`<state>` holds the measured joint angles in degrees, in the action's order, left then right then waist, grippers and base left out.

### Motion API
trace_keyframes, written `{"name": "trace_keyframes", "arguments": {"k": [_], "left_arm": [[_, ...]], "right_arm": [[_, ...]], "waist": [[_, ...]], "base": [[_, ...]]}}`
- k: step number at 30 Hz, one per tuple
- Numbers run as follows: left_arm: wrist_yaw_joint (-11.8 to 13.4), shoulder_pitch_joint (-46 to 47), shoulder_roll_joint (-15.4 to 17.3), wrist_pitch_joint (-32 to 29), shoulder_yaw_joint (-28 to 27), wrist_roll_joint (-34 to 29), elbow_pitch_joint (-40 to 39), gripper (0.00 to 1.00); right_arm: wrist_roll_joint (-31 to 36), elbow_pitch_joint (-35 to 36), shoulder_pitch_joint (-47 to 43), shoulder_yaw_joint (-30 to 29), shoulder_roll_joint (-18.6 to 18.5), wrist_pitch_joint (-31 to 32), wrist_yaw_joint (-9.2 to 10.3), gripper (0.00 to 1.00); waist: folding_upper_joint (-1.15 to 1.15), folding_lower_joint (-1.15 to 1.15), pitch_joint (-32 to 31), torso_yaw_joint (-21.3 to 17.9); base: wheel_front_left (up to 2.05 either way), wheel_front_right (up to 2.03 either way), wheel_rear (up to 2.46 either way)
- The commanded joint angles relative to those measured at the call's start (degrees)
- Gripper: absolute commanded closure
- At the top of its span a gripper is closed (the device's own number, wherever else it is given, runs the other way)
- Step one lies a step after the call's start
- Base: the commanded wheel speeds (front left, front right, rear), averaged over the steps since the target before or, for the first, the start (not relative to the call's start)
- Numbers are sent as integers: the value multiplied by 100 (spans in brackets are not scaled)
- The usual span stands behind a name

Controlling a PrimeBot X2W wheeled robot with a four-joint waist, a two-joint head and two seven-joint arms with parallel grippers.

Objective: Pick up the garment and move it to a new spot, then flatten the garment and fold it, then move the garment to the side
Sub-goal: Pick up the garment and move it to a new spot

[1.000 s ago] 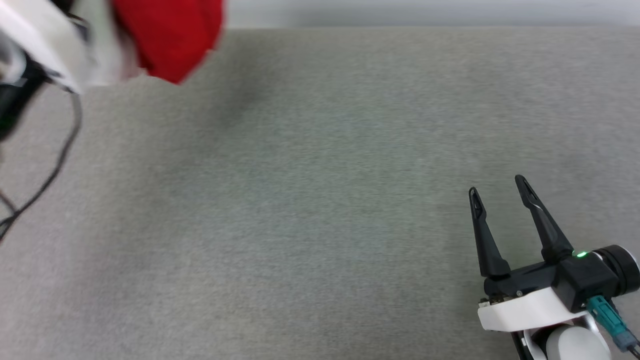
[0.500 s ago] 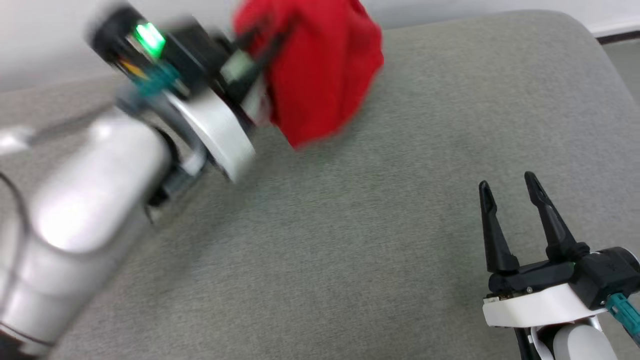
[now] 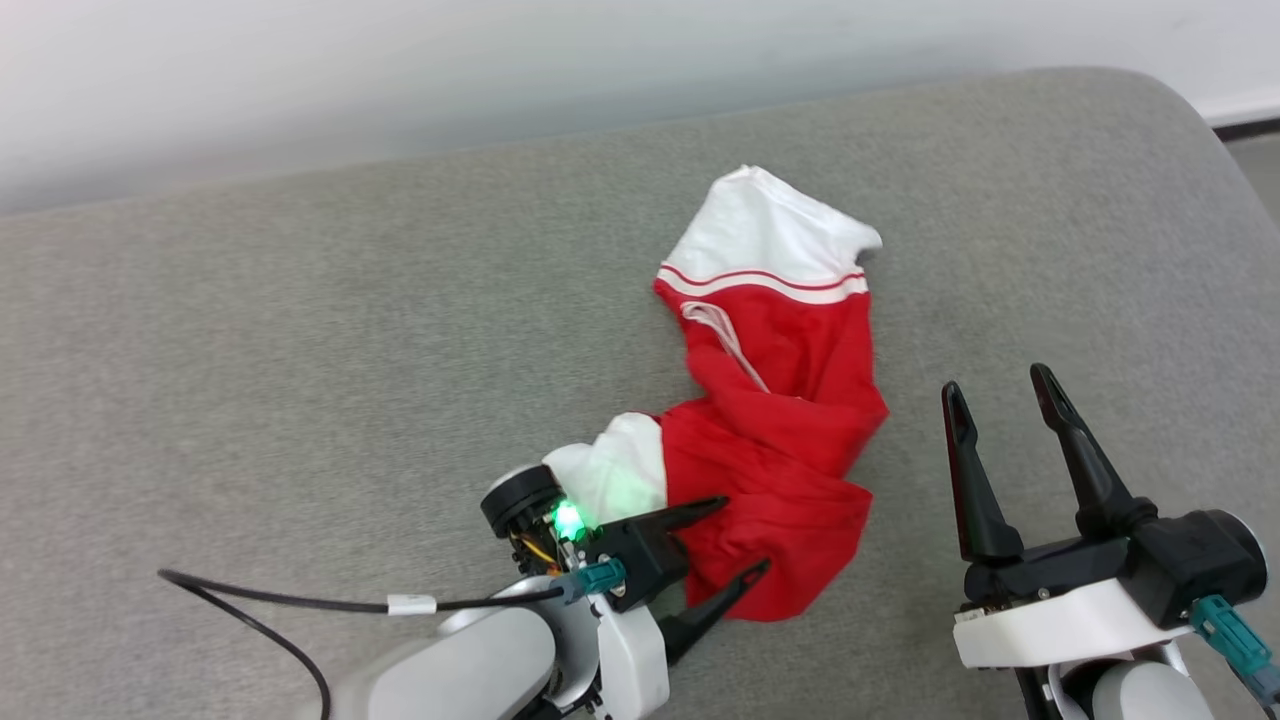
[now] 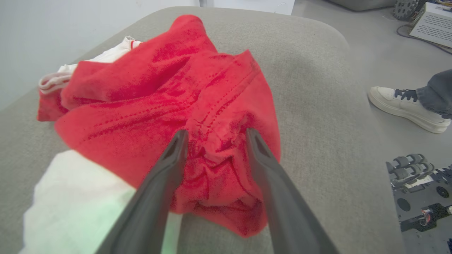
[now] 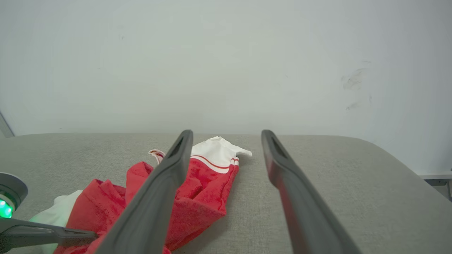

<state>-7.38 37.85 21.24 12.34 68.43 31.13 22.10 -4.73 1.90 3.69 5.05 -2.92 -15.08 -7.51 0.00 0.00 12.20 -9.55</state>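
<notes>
The garment (image 3: 790, 420), red with white sleeves and striped trim, lies crumpled on the grey cushion (image 3: 300, 350), running from close to the far edge toward the near edge. My left gripper (image 3: 742, 533) is open at its near end. In the left wrist view the garment (image 4: 159, 95) has a bunched red fold lying between the spread fingers of my left gripper (image 4: 217, 132). My right gripper (image 3: 995, 382) stands open just right of the garment, with nothing between its fingers. From the right wrist, the garment (image 5: 201, 190) lies ahead and to the left of my right gripper (image 5: 227, 132).
A white wall (image 3: 500, 70) runs behind the cushion. The cushion's rounded right end (image 3: 1190, 110) drops to the floor. A person's foot in a white shoe (image 4: 402, 106) and some equipment (image 4: 420, 183) are on the floor there. A black cable (image 3: 280, 600) trails from my left arm.
The head camera has shifted. My left arm has carried the garment down from the upper left onto the cushion's middle, and its jaws have opened. The right gripper stays open.
</notes>
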Motion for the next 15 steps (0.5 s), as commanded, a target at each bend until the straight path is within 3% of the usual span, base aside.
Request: {"name": "trace_keyframes", "arguments": {"k": [1, 8, 15], "left_arm": [[35, -68, -23, 61, -15, 13, 10, 0], [438, -394, 78, 266, -556, 161, -258, 0], [1106, -1050, 430, 284, -2035, 344, -1239, 0]], "right_arm": [[16, -15, -52, -20, 8, -13, 4, 0], [124, -41, -172, -67, 7, -13, 4, 0], [69, 100, -288, -194, 8, -12, 4, 0]], "waist": [[0, 0, -110, 134], [0, 0, -456, 581], [0, 0, -719, 1023]], "base": [[0, 0, 0], [0, 0, 0], [0, 0, 0]]}}
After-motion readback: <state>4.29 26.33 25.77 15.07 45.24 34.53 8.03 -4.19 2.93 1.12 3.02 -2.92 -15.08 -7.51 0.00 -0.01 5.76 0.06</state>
